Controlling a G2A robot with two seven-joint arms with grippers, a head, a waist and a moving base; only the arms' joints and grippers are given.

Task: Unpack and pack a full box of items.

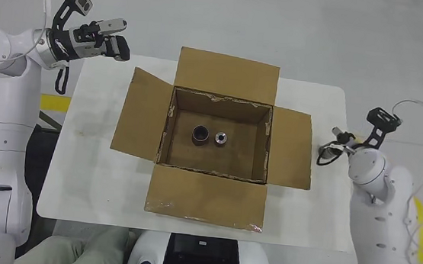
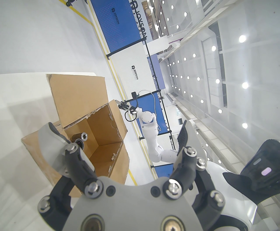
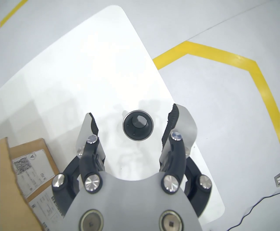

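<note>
An open cardboard box point(image 1: 143, 112) sits mid-table with its flaps spread. On its floor lie a dark cylinder point(image 1: 200, 135) and a small silvery ring part point(image 1: 220, 139); the left wrist view also shows the ring part point(image 2: 84, 136) and the cylinder point(image 2: 78, 142). My left gripper point(image 1: 124, 39) hangs open and empty beyond the table's far left corner, its fingers point(image 2: 50, 135) wide apart. My right gripper point(image 3: 132, 117) is open above another black cylinder point(image 3: 138, 128) that stands upright on the white table, right of the box, its pads apart from the cylinder on both sides. From above, the right gripper point(image 1: 326, 152) hovers by the right flap.
The white table point(image 1: 86, 166) has bare room left, right and in front of the box. A box flap with a printed label point(image 3: 32, 168) lies close beside my right gripper. The table's rounded edge point(image 3: 161, 74) runs just past the cylinder, with yellow floor tape point(image 3: 218, 52) beyond.
</note>
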